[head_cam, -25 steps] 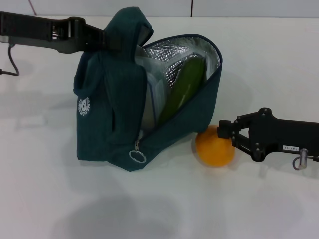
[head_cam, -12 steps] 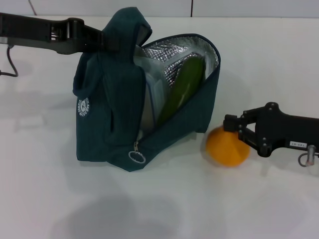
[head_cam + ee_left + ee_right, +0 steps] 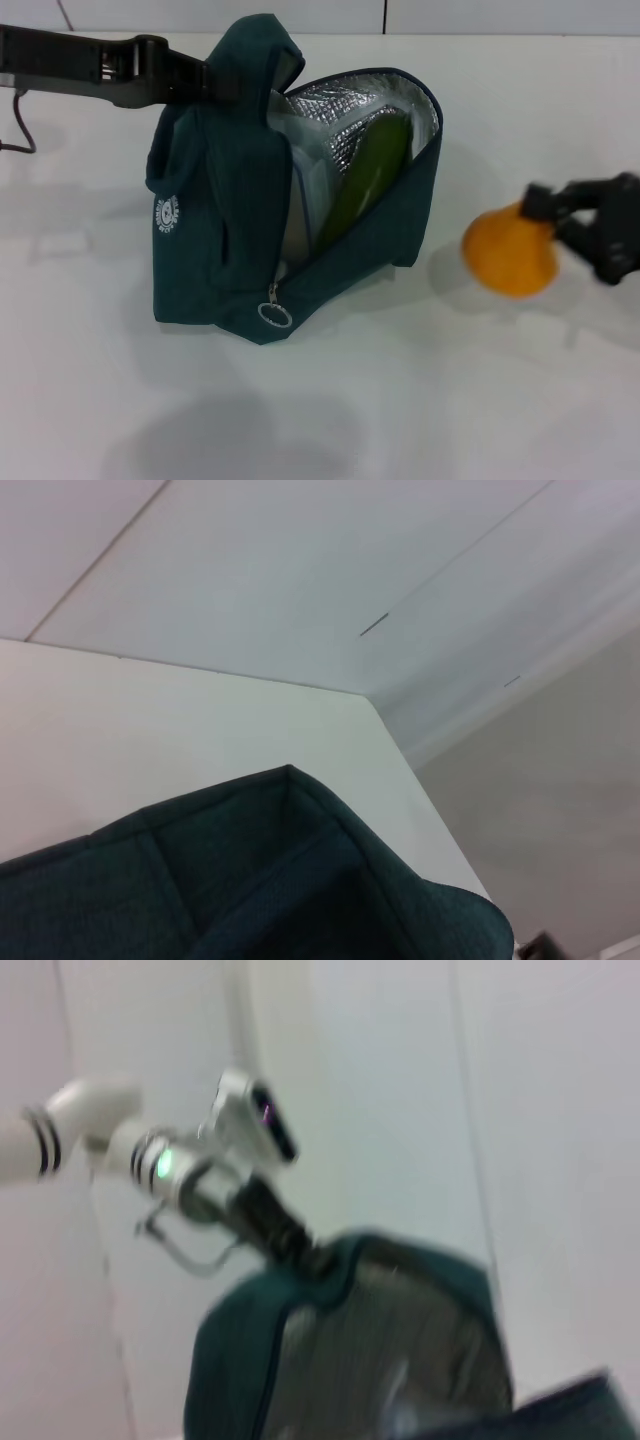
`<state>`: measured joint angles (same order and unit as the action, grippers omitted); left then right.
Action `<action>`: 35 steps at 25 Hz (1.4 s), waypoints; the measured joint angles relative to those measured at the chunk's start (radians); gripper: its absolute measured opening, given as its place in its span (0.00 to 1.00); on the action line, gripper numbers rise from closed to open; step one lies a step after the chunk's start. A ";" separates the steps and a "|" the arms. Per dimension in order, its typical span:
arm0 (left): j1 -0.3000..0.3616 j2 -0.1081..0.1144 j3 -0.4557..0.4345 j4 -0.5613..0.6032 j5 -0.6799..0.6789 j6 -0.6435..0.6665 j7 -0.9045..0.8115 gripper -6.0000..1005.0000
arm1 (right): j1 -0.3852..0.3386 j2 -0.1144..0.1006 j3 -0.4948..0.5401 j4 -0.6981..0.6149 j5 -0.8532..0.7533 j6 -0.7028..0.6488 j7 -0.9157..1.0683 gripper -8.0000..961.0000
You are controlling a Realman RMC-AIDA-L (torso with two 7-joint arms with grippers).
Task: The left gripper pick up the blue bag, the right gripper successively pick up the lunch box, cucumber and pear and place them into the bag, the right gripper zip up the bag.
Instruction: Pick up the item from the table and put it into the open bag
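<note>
A: Step in hand? Right claw (image 3: 553,232) has the pear (image 3: 511,251), closed on it, off to the right of the blue bag (image 3: 230,200) and apart from it. The fruit looks orange, but it's the task's pear.

B: On the surface (image 3: 400,400) or lifted?

A: Looks lifted, shadow sits apart beneath it, but I can't be sure. Next call, my judgement: raise it above the bag's rim, come over the silver-lined opening (image 3: 350,105), lower into the gap beside the cucumber (image 3: 365,175), then let go.

B: Risks?

A: The mouth is tilted toward the right and already fairly full. Approach from the upper right, don't nudge the front wall or the bag swings on the left claw (image 3: 215,80). Release low so the fruit doesn't roll out.

B: Left claw state?

A: Clamped on the bag's top fabric, holding it up; bag bottom rests on the surface. The left wrist view shows bag cloth only at the bottom.

B: Counts?

A: One bag, one lunch box (image 3: 300,190) inside at the back, one cucumber leaning inside, one pear outside. One zipper pull ring (image 3: 274,313) low on the front, zip open.
</note>
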<state>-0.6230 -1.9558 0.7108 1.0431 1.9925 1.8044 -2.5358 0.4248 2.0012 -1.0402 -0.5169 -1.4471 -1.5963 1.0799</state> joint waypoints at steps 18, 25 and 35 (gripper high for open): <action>-0.004 -0.006 0.007 0.000 0.004 0.001 0.000 0.06 | 0.199 0.005 0.294 0.009 0.051 -0.226 0.223 0.09; -0.005 -0.008 0.007 0.000 0.003 0.000 0.003 0.06 | 0.341 0.019 0.125 0.041 0.054 -0.091 0.259 0.10; -0.006 -0.013 0.007 0.000 0.002 -0.002 0.004 0.06 | 0.406 0.027 -0.225 0.071 0.176 0.064 0.255 0.12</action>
<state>-0.6290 -1.9692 0.7179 1.0431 1.9948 1.8024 -2.5317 0.8310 2.0278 -1.2650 -0.4460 -1.2714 -1.5325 1.3347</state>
